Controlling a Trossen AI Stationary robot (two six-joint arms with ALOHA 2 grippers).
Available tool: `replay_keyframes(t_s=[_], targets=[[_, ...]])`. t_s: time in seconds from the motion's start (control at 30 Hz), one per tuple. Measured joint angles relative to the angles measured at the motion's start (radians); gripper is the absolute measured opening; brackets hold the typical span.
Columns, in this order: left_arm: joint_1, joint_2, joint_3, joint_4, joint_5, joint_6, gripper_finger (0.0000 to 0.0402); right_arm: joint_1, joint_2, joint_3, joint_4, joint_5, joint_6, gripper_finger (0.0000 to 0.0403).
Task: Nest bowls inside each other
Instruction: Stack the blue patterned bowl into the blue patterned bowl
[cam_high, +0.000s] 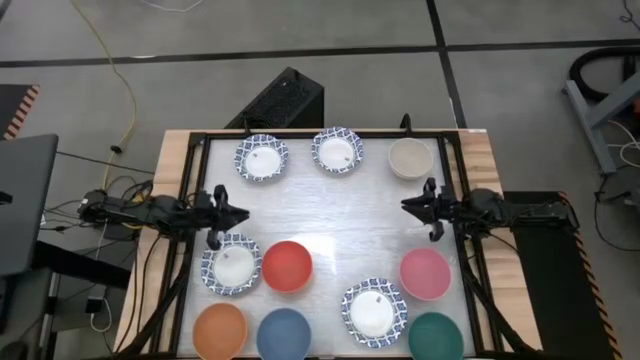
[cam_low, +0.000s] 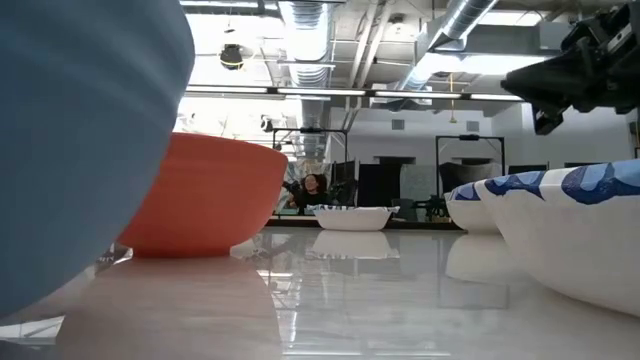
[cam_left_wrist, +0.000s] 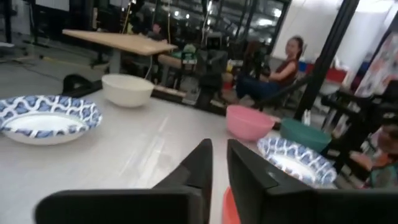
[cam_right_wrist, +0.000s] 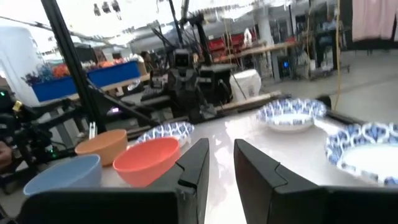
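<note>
Counting the bowls, you had ten on the table, each sitting alone with none nested yet, so by my read the task had not started. Four were white with blue-patterned rims: two at the far edge, one near the left edge, one toward the near edge. One of each plain colour followed: beige bowl at the far right corner, red bowl beside the left patterned one, pink bowl toward the right edge, orange bowl and blue bowl along the near edge on the left, dark green bowl at the near right corner.

All stood upright, mouths up, spaced around the rim of the table with the middle bare; likely laid out so you could reach any one freely.

Your left gripper was over the left edge, just beyond the left patterned bowl, fingers parted by a narrow gap, holding nothing. Your right gripper was at the right edge between beige and pink, fingers likewise slightly apart and empty. Two arms, two grippers, both pointing inward, already moving.
</note>
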Motion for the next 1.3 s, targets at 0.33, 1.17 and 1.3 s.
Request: replay_keyframes(t_s=[0.33, 1.17, 1.3], targets=[[0.0, 0.0, 0.012, 0.116, -0.068, -0.008, 0.0155, -0.005, 0.006, 0.116, 0.086, 0.027, -0.119, 0.0097], [0.0, 0.352, 0.527, -0.513, -0.293, -0.06, 0.0174, -0.075, 0.339, 0.442, -0.153, 0.247, -0.289, 0.0225], [0.0, 0.394, 0.557, -0.525, -0.278, -0.032, 0.0174, -0.103, 0.424, 0.482, -0.149, 0.258, -0.288, 0.0224]])
